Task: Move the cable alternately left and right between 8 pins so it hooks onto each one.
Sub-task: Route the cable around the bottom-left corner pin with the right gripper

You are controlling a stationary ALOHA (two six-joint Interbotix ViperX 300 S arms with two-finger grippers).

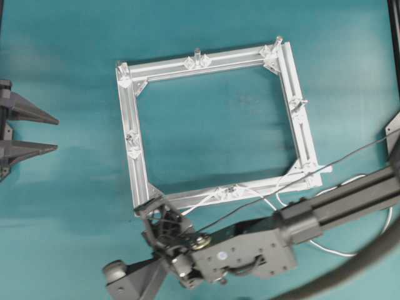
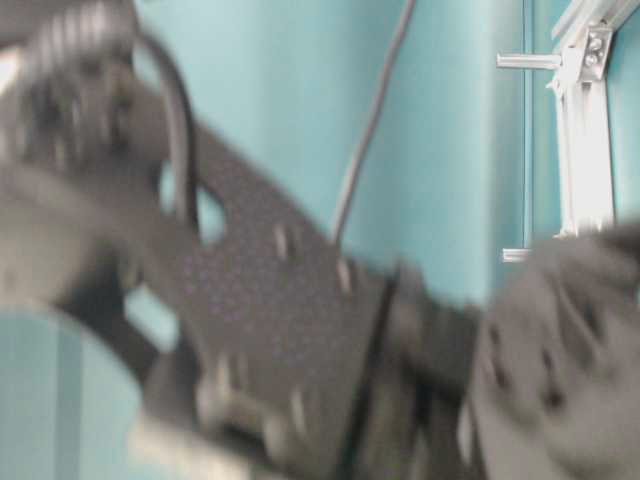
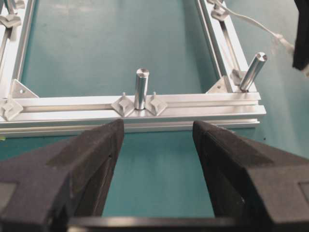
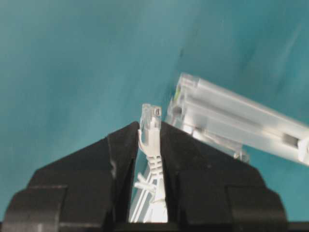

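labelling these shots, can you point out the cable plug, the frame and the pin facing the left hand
cable plug [image 4: 150, 117], right wrist view, clear tip
frame [image 1: 139, 164], overhead view, left bar
pin [image 3: 141, 88], left wrist view, mid shaft

My left gripper [image 3: 157, 140] has its jaws wide apart and holds nothing. My right gripper [image 4: 149, 133] is closed on the cable plug [image 4: 149, 118], with the arm stretched across the table.
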